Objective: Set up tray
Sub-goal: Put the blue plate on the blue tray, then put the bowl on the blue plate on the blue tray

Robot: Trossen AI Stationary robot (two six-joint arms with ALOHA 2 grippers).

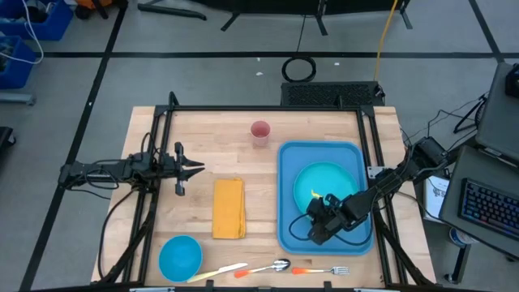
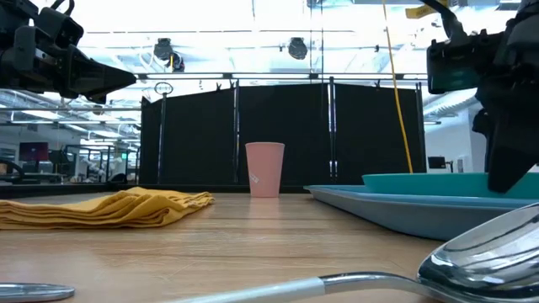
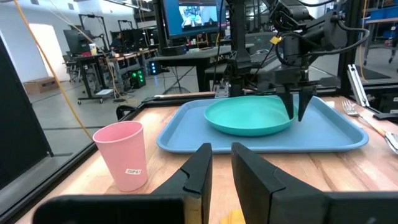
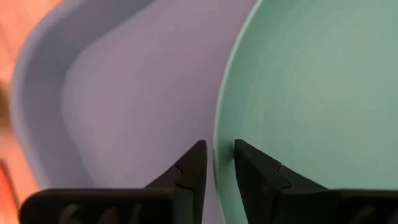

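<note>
While the left gripper (image 1: 197, 169) waits mid-left w/ fingers slightly apart, the right gripper (image 4: 216, 163) straddles the turquoise plate (image 1: 327, 188) rim, fingers parted, on the blue tray (image 1: 289, 207) at center-right.

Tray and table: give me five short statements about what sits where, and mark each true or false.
1. The turquoise plate lies on the blue tray. True.
2. The pink cup stands on the tray. False: it stands on the wooden table, beyond the tray's far rim.
3. The right claw straddles the plate's rim. True.
4. The yellow napkin lies on the tray. False: it lies on the table beside it.
5. The spoon lies in the blue bowl. False: it lies on the table near the front edge.
</note>
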